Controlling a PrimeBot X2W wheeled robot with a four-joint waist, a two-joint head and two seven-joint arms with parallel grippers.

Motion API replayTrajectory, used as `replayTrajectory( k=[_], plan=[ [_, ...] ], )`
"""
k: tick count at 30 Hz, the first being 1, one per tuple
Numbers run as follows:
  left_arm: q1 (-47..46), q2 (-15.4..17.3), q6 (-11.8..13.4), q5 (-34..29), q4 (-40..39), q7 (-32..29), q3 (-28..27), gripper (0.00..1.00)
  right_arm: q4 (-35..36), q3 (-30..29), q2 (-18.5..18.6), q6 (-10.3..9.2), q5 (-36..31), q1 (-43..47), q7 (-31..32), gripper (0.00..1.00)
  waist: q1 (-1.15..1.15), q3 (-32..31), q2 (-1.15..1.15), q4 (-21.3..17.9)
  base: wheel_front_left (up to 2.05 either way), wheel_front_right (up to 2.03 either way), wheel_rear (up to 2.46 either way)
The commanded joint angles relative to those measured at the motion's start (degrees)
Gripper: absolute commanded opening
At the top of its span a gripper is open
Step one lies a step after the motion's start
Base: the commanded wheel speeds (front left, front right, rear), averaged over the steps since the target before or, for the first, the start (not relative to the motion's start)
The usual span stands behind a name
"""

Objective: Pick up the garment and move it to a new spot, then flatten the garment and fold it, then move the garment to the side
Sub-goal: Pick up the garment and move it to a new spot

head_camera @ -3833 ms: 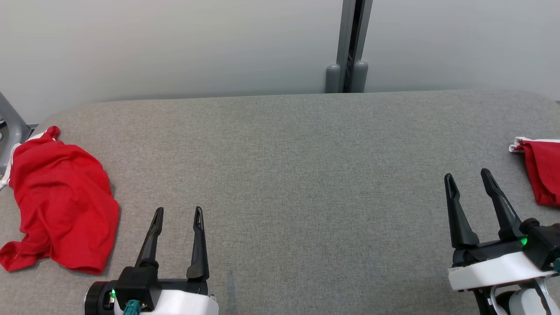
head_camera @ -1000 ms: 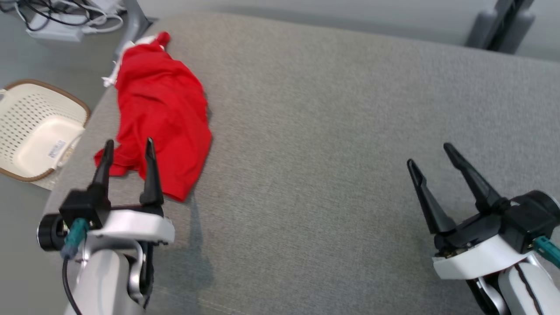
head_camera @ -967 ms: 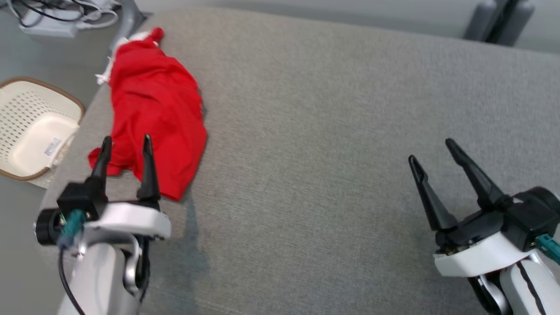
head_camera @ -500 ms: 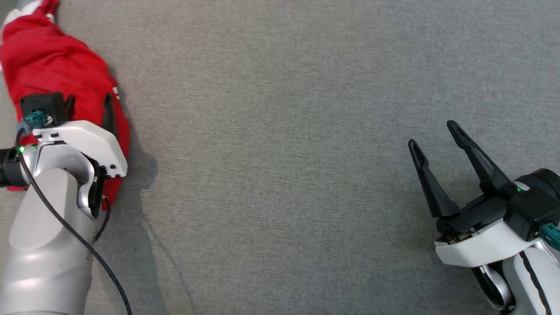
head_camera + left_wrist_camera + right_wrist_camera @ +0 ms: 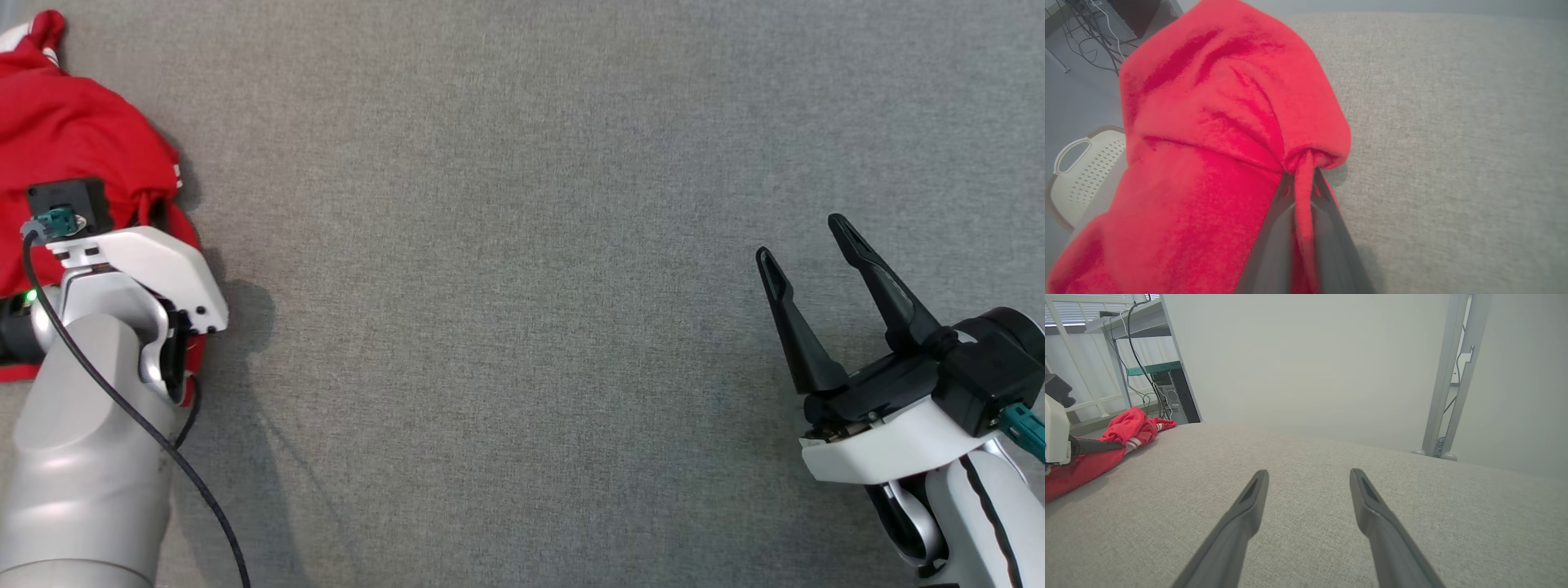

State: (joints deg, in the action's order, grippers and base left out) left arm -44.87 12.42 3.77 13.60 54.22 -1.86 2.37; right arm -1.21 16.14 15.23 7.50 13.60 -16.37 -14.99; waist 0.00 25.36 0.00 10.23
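The red garment (image 5: pixel 73 139) with white trim lies bunched at the far left edge of the grey padded table (image 5: pixel 522 245). My left gripper (image 5: pixel 1300 179) is shut on a pinched fold of the garment (image 5: pixel 1224 122), with red cloth squeezed between its two dark fingers. In the head view the left wrist (image 5: pixel 122 261) covers the grip. My right gripper (image 5: pixel 804 237) hovers open above the right side of the table, nothing between its fingers. In the right wrist view the open right gripper (image 5: pixel 1308 473) faces the table, and the garment (image 5: pixel 1122 433) lies far off at the left.
A cream perforated basket (image 5: pixel 1077 171) stands on the floor beyond the table's left edge. A grey post (image 5: pixel 1447 375) rises behind the table's far edge, with cables and a computer case (image 5: pixel 1173 392) at the back left. Bare table stretches between the two arms.
My left gripper, open over the garment half a second ago, has shut on a fold of it. The right gripper has stayed open and moved lower. The head camera shifted slightly.
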Motion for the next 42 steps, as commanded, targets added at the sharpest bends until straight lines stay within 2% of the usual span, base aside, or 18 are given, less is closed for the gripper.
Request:
replayTrajectory(
  k=[1,10,13,15,18,22,28,29,30,31,33,36,42],
  plan=[
    [-0.89,-0.49,-0.63,0.77,-0.69,0.87,-0.29,0.0,-0.26,-0.22,-0.06,-0.02,0.13,-0.18,-0.31,1.0,0.0,-0.94,0.0,-0.14,0.0,0.0,0.0],
    [-0.04,-7.16,-6.76,9.03,-10.72,3.79,-2.25,0.0,-1.1,-2.43,-2.35,-0.02,0.19,0.92,-0.32,1.0,0.0,-7.28,0.0,-1.64,0.0,0.0,0.0],
    [1.76,-9.16,-7.56,13.43,-18.41,1.97,0.15,0.0,-1.43,-3.95,-3.06,-0.02,-0.07,1.13,-0.21,1.0,0.0,-9.45,0.0,-3.0,0.0,0.0,0.0],
    [3.29,-9.42,-6.89,17.11,-22.71,0.63,3.25,0.0,-1.51,-4.62,-3.38,-0.02,-0.23,0.85,-0.21,1.0,0.0,-10.03,0.0,-4.13,0.0,0.0,0.0],
    [5.75,-9.52,-3.57,24.32,-29.77,-0.59,11.57,0.0,-1.43,-5.95,-3.59,-0.02,-0.32,0.1,-0.21,1.0,0.0,-10.17,0.0,-6.01,0.0,0.0,0.0],
    [8.11,-9.28,3.24,30.32,-37.48,0.35,23.25,0.0,-1.3,-7.58,-3.64,-0.02,-0.36,-0.51,-0.2,1.0,0.0,-9.63,0.0,-8.51,0.0,0.0,0.0],
    [6.36,-9.37,12.29,35.46,-40.69,5.46,37.0,0.0,-1.46,-9.03,-4.55,-0.02,-0.22,-1.02,-0.2,1.0,0.0,-8.73,0.0,-12.41,0.0,0.0,0.0],
    [6.07,-9.37,13.54,36.65,-40.41,6.33,38.93,0.3,-1.55,-9.09,-4.77,-0.02,-0.23,-1.12,-0.21,1.0,0.0,-8.64,0.0,-13.03,0.0,0.0,0.0],
    [5.63,-9.38,14.64,37.46,-39.88,7.12,40.8,0.88,-1.64,-9.02,-4.92,-0.02,-0.16,-1.27,-0.2,1.0,0.0,-8.55,0.0,-13.63,0.0,0.0,0.0],
    [5.11,-9.38,15.41,38.64,-39.48,7.89,42.59,1.0,-1.75,-9.01,-4.99,-0.02,-0.04,-1.46,-0.2,1.0,0.0,-8.46,0.0,-14.17,0.0,0.0,0.0],
    [3.97,-9.34,16.25,40.13,-38.53,8.99,45.93,1.0,-1.93,-9.09,-5.28,-0.02,0.1,-1.57,-0.21,1.0,0.0,-8.35,0.0,-14.97,0.0,0.0,0.0],
    [2.78,-9.26,16.08,42.32,-37.18,9.91,49.84,1.0,-2.14,-9.38,-5.48,-0.02,0.14,-1.32,-0.2,1.0,0.0,-8.36,0.0,-15.37,0.0,0.0,0.0],
    [1.19,-9.32,16.3,42.0,-33.15,13.36,50.92,1.0,-2.46,-9.81,-5.87,-0.02,-0.49,-0.12,-0.2,1.0,0.0,-9.56,0.0,-14.53,0.0,0.0,0.0]
  ],
)
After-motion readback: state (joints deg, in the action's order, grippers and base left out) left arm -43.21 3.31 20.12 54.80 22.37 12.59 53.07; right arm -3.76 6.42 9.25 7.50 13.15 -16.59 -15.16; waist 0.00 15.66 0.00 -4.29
